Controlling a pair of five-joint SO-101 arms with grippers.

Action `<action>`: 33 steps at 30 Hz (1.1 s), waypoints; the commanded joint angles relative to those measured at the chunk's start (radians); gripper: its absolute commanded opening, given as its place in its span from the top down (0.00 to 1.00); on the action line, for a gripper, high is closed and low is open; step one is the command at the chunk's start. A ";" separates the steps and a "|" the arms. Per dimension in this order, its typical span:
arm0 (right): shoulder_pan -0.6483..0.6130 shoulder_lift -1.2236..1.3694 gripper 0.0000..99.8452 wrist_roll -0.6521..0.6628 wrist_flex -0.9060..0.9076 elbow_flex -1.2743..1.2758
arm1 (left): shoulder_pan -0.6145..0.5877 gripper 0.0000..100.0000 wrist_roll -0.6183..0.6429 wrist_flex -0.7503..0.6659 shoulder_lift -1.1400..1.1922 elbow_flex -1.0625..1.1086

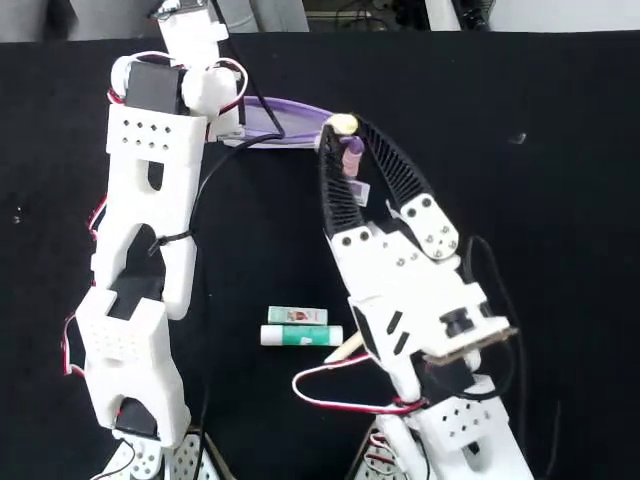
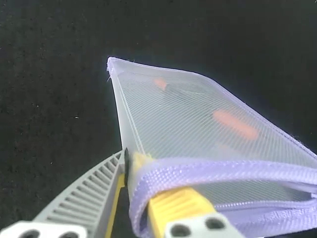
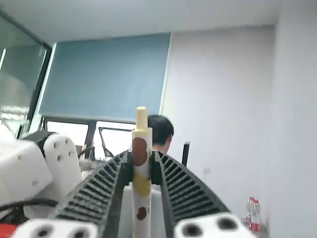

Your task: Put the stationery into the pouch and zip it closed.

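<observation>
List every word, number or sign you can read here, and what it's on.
Nothing is legible.
The green-and-white box: print too small to read.
The white-and-green tube: print too small to read.
The pouch: faint marks near its edge, blurred.
The pen: spots only, no text.

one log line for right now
left gripper shut on pouch | right gripper shut on pen near pouch | two sticks not packed

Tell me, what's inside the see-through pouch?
Through the pouch wall, two blurry orange shapes show; what they are is unclear. The purple zipper band and the left gripper cover the part nearest the opening.
</observation>
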 commanded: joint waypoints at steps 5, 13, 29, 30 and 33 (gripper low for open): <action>-0.011 0.306 0.99 -0.006 -0.344 0.001 | 0.024 0.97 -0.012 0.000 -0.009 -0.012; 0.003 0.545 0.99 -0.005 -0.463 0.005 | 0.015 0.97 -0.009 -0.015 -0.009 -0.012; 0.006 0.773 0.86 0.000 -0.462 -0.013 | -0.054 0.97 0.014 -0.029 -0.014 -0.013; 0.006 0.769 0.82 0.000 -0.462 -0.012 | -0.054 0.97 0.014 -0.029 -0.017 -0.013; 0.006 0.769 0.73 0.000 -0.462 -0.015 | -0.054 0.97 0.014 -0.031 -0.015 -0.013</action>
